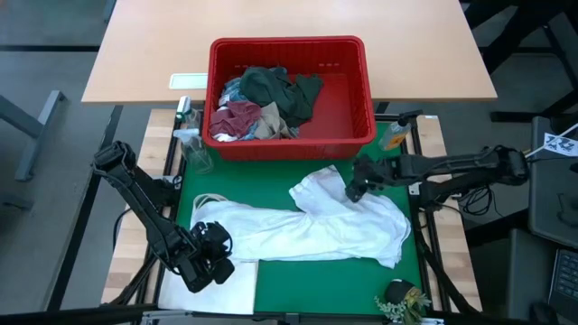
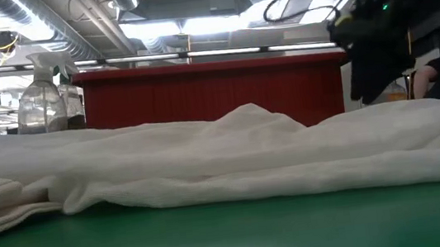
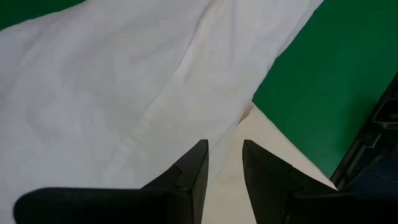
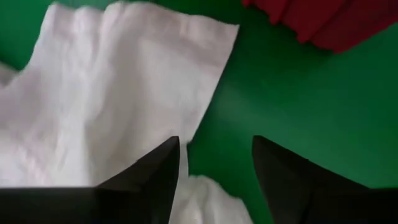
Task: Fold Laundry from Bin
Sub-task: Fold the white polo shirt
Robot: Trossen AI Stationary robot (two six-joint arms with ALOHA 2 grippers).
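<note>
The red bin [image 1: 289, 42] stands at the far side of the green mat [image 1: 316, 282], holding dark green, maroon and pale laundry [image 1: 271, 104]. A white garment [image 1: 307, 226] lies spread across the mat. My right gripper [image 1: 355, 191] hangs open above the garment's far right part [image 4: 124, 93], clear of the cloth in the low view [image 2: 367, 65]. My left gripper [image 1: 209, 262] is at the near left, its fingers a little apart [image 3: 225, 162] over the garment's near edge [image 3: 186, 124], with nothing seen between them.
A flat white tote bag [image 1: 212, 287] lies under the garment's near left end, its handle loop [image 1: 203, 200] on the mat. A clear spray bottle [image 1: 194, 149] stands left of the bin. A small dark object [image 1: 402, 298] sits at the near right corner.
</note>
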